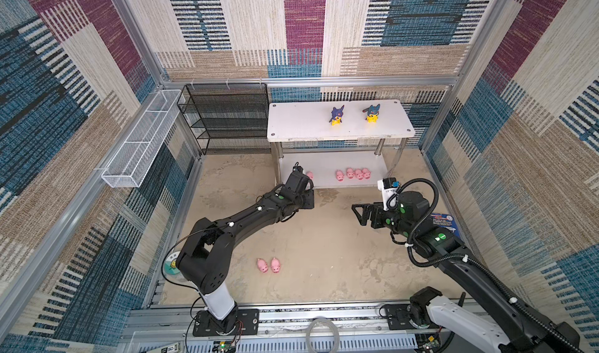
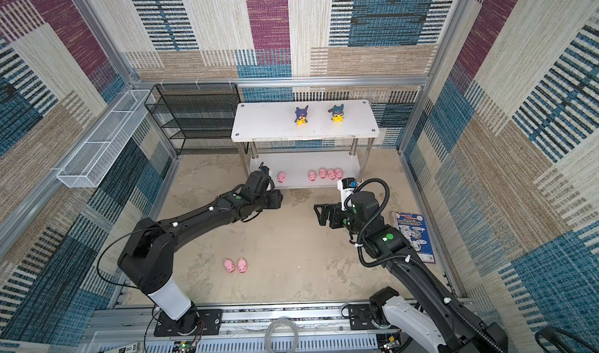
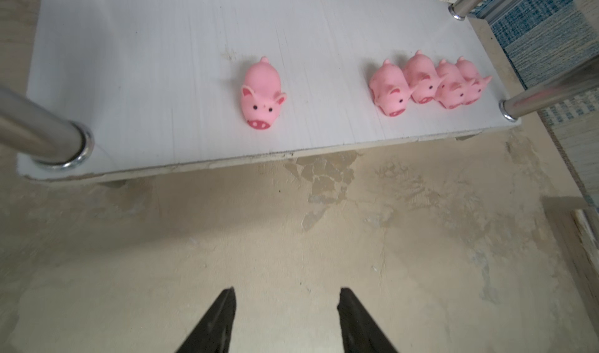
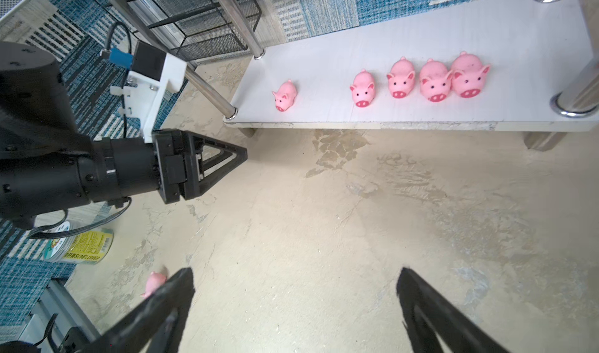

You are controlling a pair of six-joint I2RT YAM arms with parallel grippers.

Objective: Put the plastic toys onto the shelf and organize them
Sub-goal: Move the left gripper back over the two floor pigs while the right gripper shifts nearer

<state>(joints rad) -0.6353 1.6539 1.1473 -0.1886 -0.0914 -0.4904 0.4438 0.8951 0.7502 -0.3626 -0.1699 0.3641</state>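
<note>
The white shelf (image 1: pixel 301 121) stands at the back. Two yellow hooded figurines (image 1: pixel 337 115) (image 1: pixel 372 113) stand on its top tier. On the lower tier (image 3: pixel 162 75), several pink pigs (image 3: pixel 421 75) sit in a tight row, and one pig (image 3: pixel 262 93) sits alone to their left. Two more pigs (image 1: pixel 262 265) (image 1: pixel 275 265) lie side by side on the floor near the front. My left gripper (image 3: pixel 287 291) hovers open and empty over the floor just in front of the lone pig. My right gripper (image 4: pixel 295 272) is wide open and empty, further right and off the shelf.
A black wire-mesh rack (image 1: pixel 227 118) stands left of the shelf. A long white wire basket (image 1: pixel 142 140) hangs on the left wall. A green-lidded jar (image 1: pixel 171 265) sits by the left arm's base. A blue booklet (image 2: pixel 415 236) lies at the right wall.
</note>
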